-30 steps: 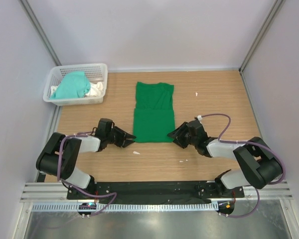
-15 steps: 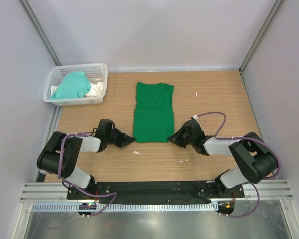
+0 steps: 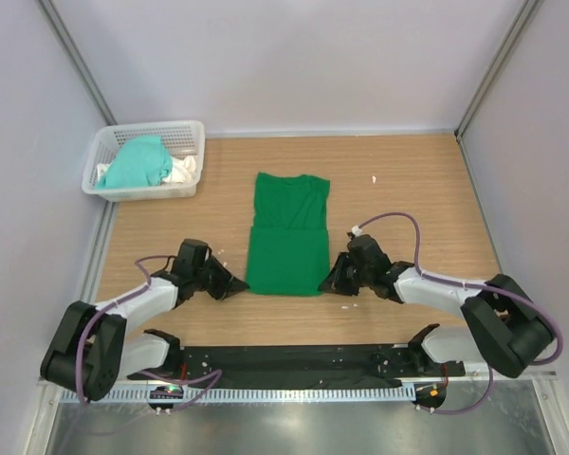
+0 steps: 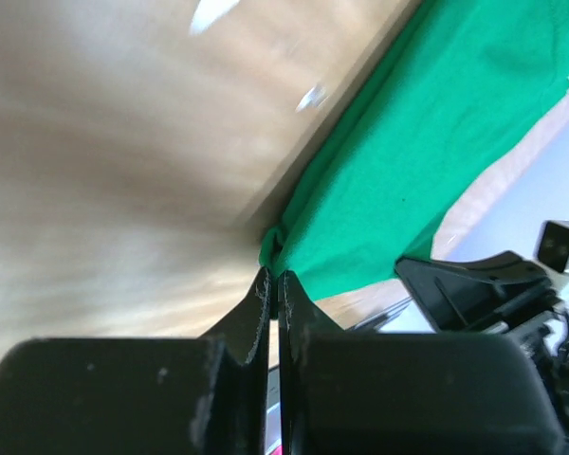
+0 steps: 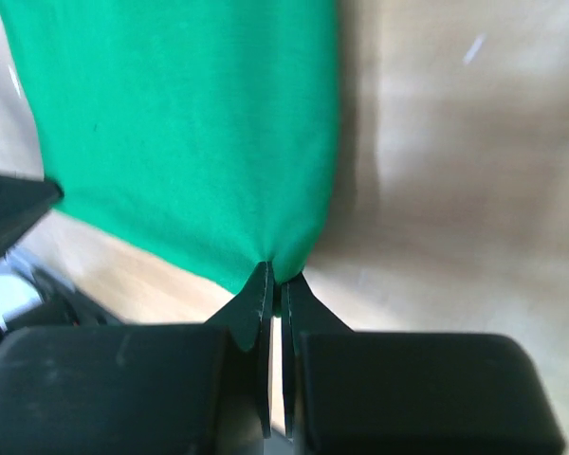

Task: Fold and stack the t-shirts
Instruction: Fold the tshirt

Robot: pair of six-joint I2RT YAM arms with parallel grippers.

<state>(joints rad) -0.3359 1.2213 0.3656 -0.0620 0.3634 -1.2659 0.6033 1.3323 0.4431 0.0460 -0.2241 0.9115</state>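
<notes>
A deep green t-shirt (image 3: 288, 234) lies folded into a long narrow strip on the wooden table, collar end far from me. My left gripper (image 3: 241, 284) is shut on its near left corner (image 4: 277, 245). At the near right corner (image 5: 283, 261) my right gripper (image 3: 326, 283) is shut on the cloth too. Both corners are pinched between closed jaws in the wrist views. A paler mint-teal t-shirt (image 3: 136, 162) lies crumpled in the white basket (image 3: 192, 136) at the far left.
The basket also holds white cloth (image 3: 179, 170). Small white scraps lie on the wood (image 3: 374, 178) to the right of the shirt. Grey walls close in the table on the left, back and right. The arm bases stand on the black rail (image 3: 294, 360) at the near edge.
Both grippers closed on the green shirt's near corners and drew toward me. The shirt slid nearer along the table with them.
</notes>
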